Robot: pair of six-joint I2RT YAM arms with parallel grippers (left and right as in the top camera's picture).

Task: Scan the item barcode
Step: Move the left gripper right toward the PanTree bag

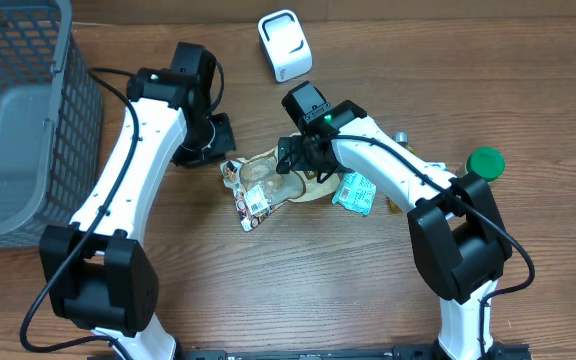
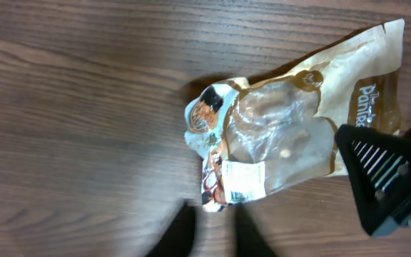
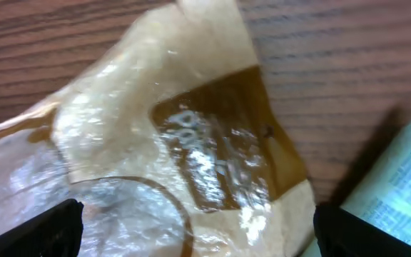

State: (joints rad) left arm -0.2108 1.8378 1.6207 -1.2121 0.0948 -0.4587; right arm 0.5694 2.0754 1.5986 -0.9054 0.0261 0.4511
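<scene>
Surface: brown wood grain, matte.
Pouch: crinkly glossy plastic, clear window, tan print.
L gripper: jaws together, in air, clear of pouch.
R gripper: jaws wide apart over pouch.

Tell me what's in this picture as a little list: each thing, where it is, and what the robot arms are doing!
snack bag: lying flat on the wooden table, between both arms
white sticker: on the bag, facing up
scanner: white, at the far side, nothing touching it
basket: grey, at the left
blue-green packet: right beside the bag
round green thing: at the right
left arm: jaws shut in the air, clear of the bag
right arm: jaws open, over the bag
</scene>
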